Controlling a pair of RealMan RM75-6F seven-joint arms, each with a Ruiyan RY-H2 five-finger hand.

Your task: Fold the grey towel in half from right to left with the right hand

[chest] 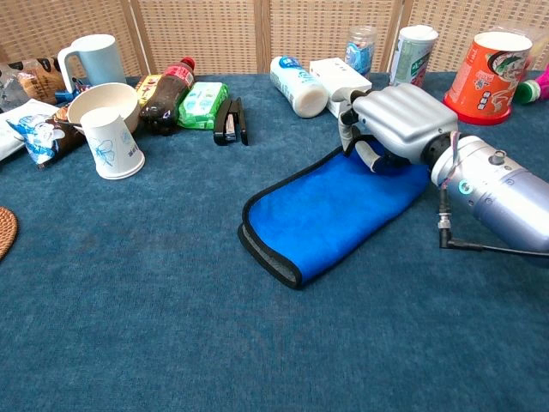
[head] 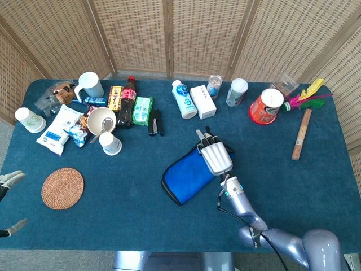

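The towel (head: 189, 176) lies near the middle of the counter (head: 130, 226), already doubled over with its blue face up and a grey-black bound edge showing along the near-left end (chest: 266, 249). The right robot hand (head: 214, 155) rests palm-down on the towel's far-right end, its fingers (chest: 367, 154) curled down onto the cloth; whether they pinch the fabric or only press on it cannot be told. Just beyond that hand, toward the far edge, stand a lying white bottle (head: 184, 99) and a white box (head: 203, 101), close enough to crowd the fingertips, with a small jar (head: 214, 86) and a white canister (head: 237, 92) behind them. Further right along the far edge are a red noodle cup (head: 265, 106), a feathered shuttlecock (head: 307, 96) and a wooden stick (head: 301, 134). To the towel's far left sits a black stapler (head: 154, 122), then a green packet (head: 142, 110), a cola bottle (head: 127, 101), a bowl (head: 101, 120) with a paper cup (head: 110, 143) before it, a white mug (head: 89, 86) and snack packets (head: 57, 129). A woven coaster (head: 62, 188) lies near the counter's near-left corner. The left robot hand (head: 10, 180) shows only as fingertips at the left edge of the head view, apart and empty.
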